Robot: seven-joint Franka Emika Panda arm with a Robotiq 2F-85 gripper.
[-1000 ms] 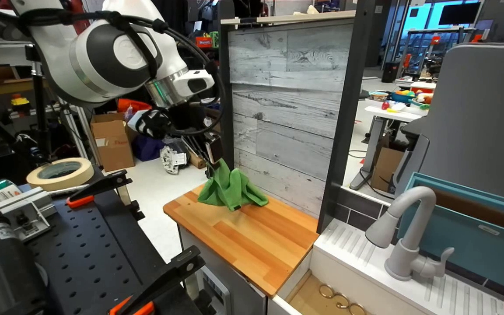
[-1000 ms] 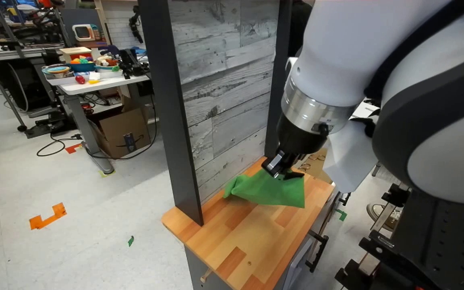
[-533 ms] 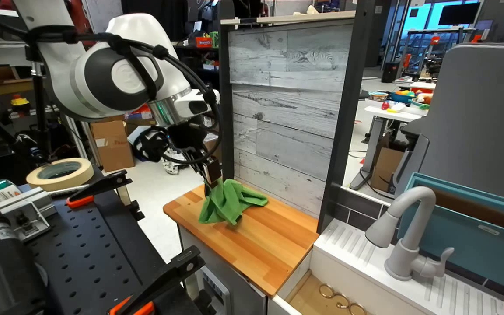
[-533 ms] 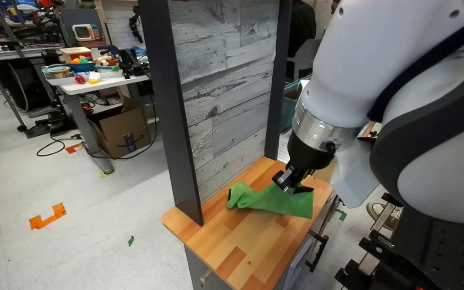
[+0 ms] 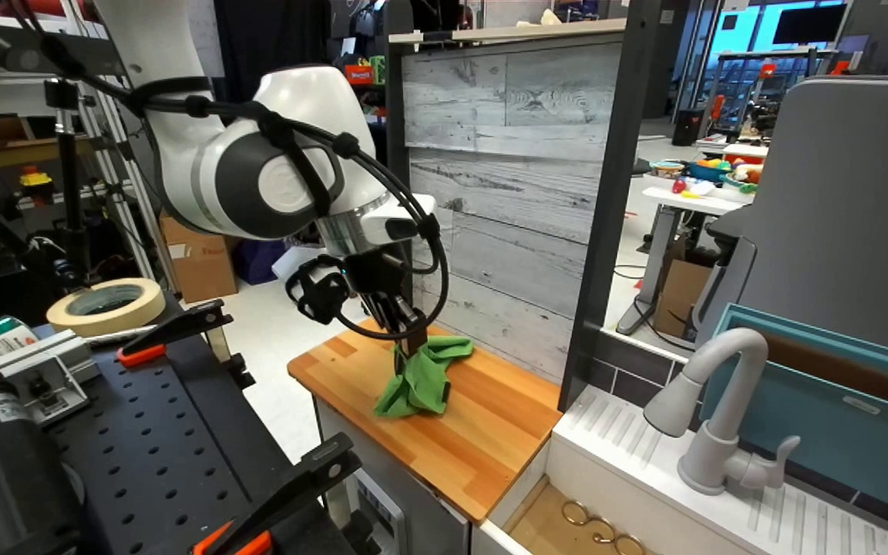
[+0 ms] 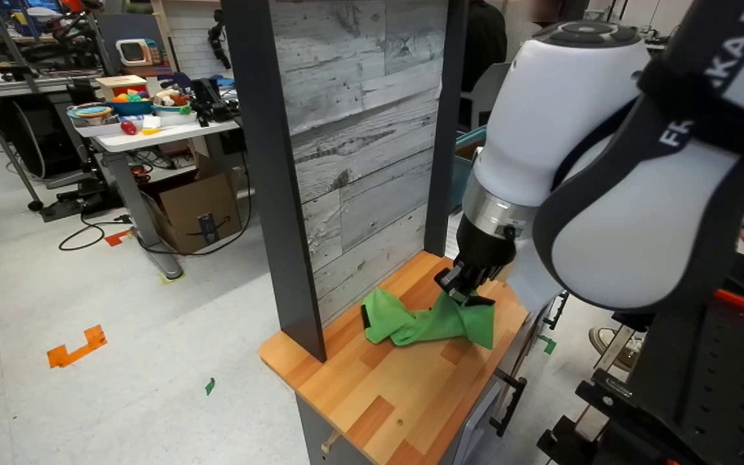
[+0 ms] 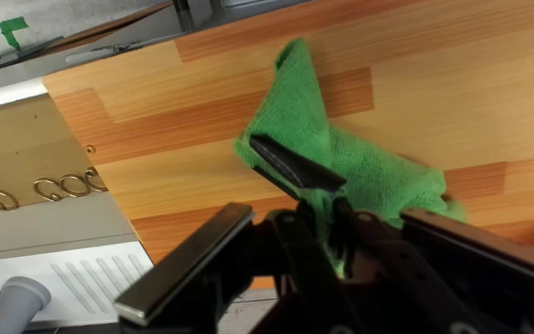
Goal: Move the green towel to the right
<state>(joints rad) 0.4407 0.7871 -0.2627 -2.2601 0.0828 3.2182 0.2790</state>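
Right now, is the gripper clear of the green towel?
No, the wrist view shows part of the green towel pinched in the gripper.

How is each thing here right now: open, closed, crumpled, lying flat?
Green fabric towel, crumpled, partly on the wooden counter
Black two-fingered gripper, shut on the towel
Curved grey faucet, no water showing
Teal rectangular bin, open-topped
Brown cardboard box with black print, top open
Beige round tape roll, lying flat

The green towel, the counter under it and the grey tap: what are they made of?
Green towel: soft-looking matte cloth, by its fuzzy weave and floppy folds. Counter: smooth wood, or maybe wood print, by its grain lines and brown blocks. Grey tap: dull plastic or painted metal, I can't tell; no mirror shine shows.
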